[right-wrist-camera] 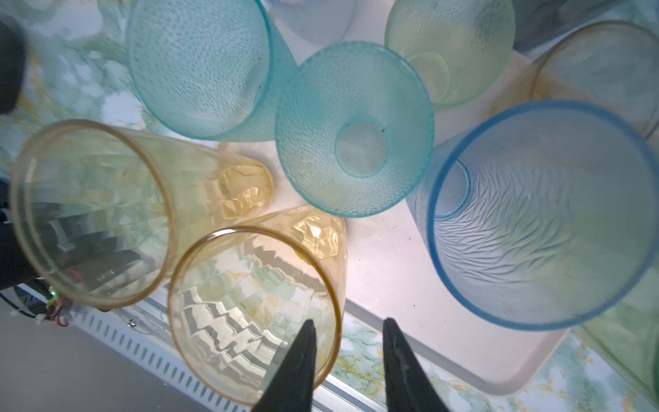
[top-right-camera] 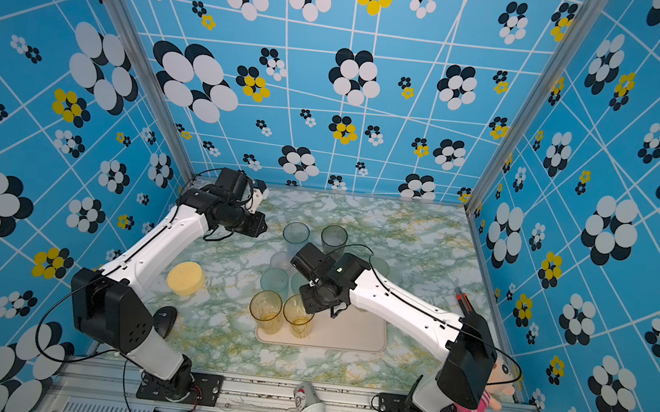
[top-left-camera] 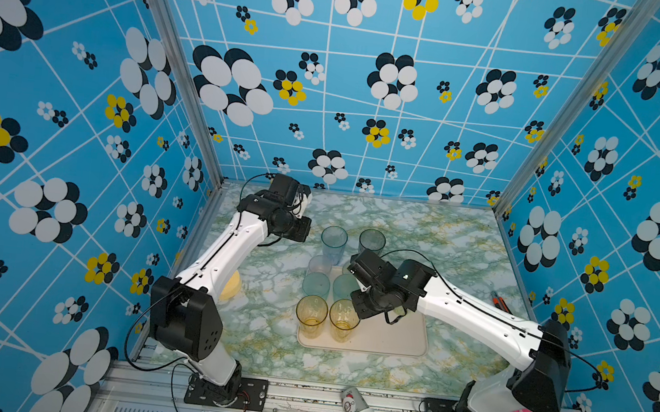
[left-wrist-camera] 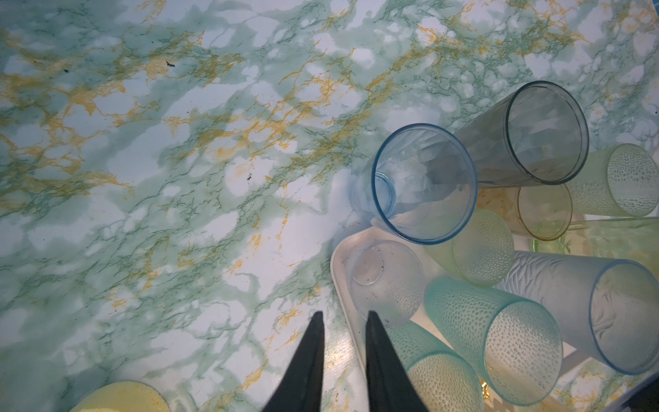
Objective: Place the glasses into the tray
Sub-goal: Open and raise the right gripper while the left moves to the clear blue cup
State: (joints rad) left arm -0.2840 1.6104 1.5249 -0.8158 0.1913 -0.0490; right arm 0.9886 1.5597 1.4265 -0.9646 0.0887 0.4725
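**Glasses (top-left-camera: 316, 284), translucent tinted tumblers, crowd the left of the large flat cream-pink rectangular tray (top-left-camera: 389, 338)**

We see the tray lying in the middle of the green-and-yellow marbled tabletop (top-left-camera: 462, 246), with its near right part bare. Two tall amber faceted tumblers (right-wrist-camera: 89, 214) stand upright side by side at its near left corner. Behind them we make out two teal dimpled tumblers (right-wrist-camera: 353, 128) and a tall blue tumbler with wavy ribs (right-wrist-camera: 542, 214), upright on the tray. A pale green dimpled tumbler (right-wrist-camera: 449, 50) stands farther back. A short clear frosted tumbler (left-wrist-camera: 387, 281) stands in the tray's far left corner. Two more tall ones, a clear blue tumbler (top-left-camera: 333, 243) and a smoky grey tumbler (top-left-camera: 371, 242), stand close together on the tabletop just beyond the tray's far edge.

The right claw (right-wrist-camera: 347, 321) hangs over the tray just beside the amber pair. Its two black fingers (right-wrist-camera: 299, 364) stand partly apart, with only tray rim and tabletop showing between them, so it grips nothing. In the wrist view one finger overlaps the nearer amber rim, and we cannot tell whether it touches.

The left claw (left-wrist-camera: 345, 314) is held above bare tabletop near the tray's far left corner. Its fingers are parted by a narrow gap and hold nothing.

A small pale-yellow round dish (top-right-camera: 186, 277) sits on the tabletop well left of the tray. A white paper cup with red print (top-left-camera: 357, 410) lies on its side on the metal front rail.
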